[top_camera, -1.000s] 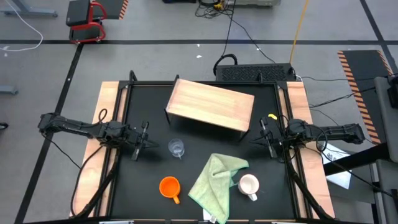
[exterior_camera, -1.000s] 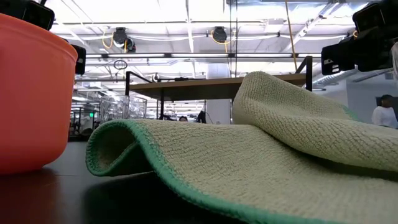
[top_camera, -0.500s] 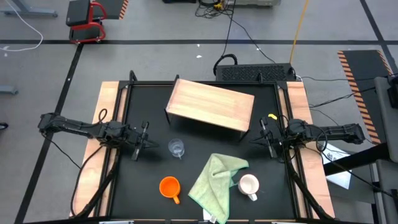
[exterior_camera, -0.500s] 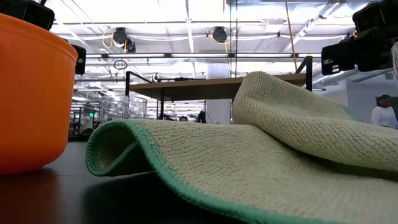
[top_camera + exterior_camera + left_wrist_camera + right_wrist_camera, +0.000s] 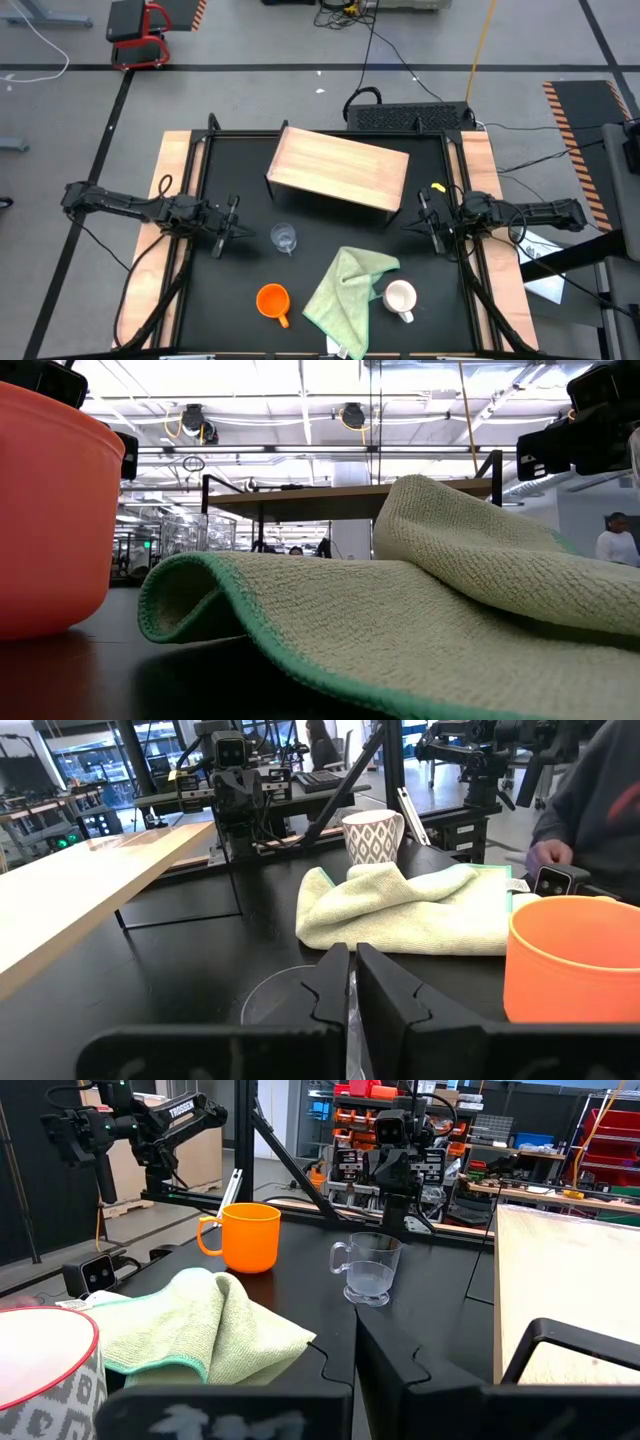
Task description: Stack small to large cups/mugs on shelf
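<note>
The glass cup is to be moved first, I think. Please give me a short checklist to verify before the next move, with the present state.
1. Glass cup upright, standing free: ok.
2. Left gripper empty, beside that cup: ok.
3. Left gripper open enough to take it: not ok, shut.
4. Shelf top bare: ok.
5. Orange mug and white mug clear of the path: ok.
6. Green cloth touches the white mug: cannot tell.

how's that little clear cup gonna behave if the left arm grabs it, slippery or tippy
The clear cup looks thin-walled and see-through, so probably light and apt to slide on the black tabletop if nudged. Its smooth, glossy wall may be slippery between the jaws. It stands upright on a fairly wide base, with a side handle, so tipping seems less likely than skidding.
</note>
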